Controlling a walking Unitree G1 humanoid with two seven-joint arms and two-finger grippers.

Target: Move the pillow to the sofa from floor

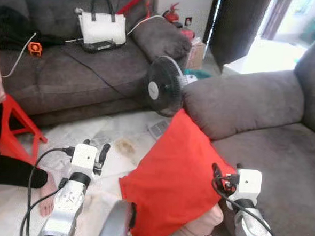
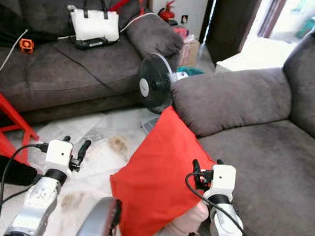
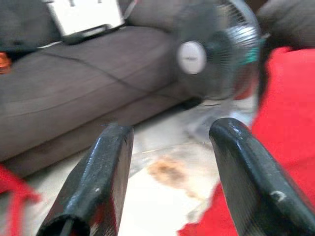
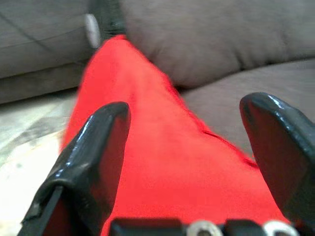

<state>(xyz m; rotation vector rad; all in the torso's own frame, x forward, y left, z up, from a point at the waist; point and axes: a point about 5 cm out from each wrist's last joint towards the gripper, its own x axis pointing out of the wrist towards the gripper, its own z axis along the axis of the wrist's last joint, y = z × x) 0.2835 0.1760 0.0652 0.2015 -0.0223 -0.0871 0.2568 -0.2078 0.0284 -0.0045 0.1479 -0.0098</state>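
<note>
A red pillow (image 1: pixel 172 180) stands tilted on the floor, leaning against the front of the grey sofa (image 1: pixel 276 152) on my right, its top corner at the sofa's arm. My right gripper (image 1: pixel 227 168) is open at the pillow's right edge. In the right wrist view the red cloth (image 4: pixel 162 162) fills the space between and beyond its spread fingers (image 4: pixel 98 147). My left gripper (image 1: pixel 96 145) is open over the floor to the pillow's left, empty. In the left wrist view the pillow's edge (image 3: pixel 290 123) lies beside one finger (image 3: pixel 246 167).
A black fan (image 1: pixel 163 86) stands on the floor just behind the pillow. A second grey sofa (image 1: pixel 69 75) at the back holds a white handbag (image 1: pixel 102 28) and cables. A red stool (image 1: pixel 18 123) and a person's foot (image 1: pixel 47 191) are at the left. A peach cushion (image 1: pixel 204 223) lies under the pillow.
</note>
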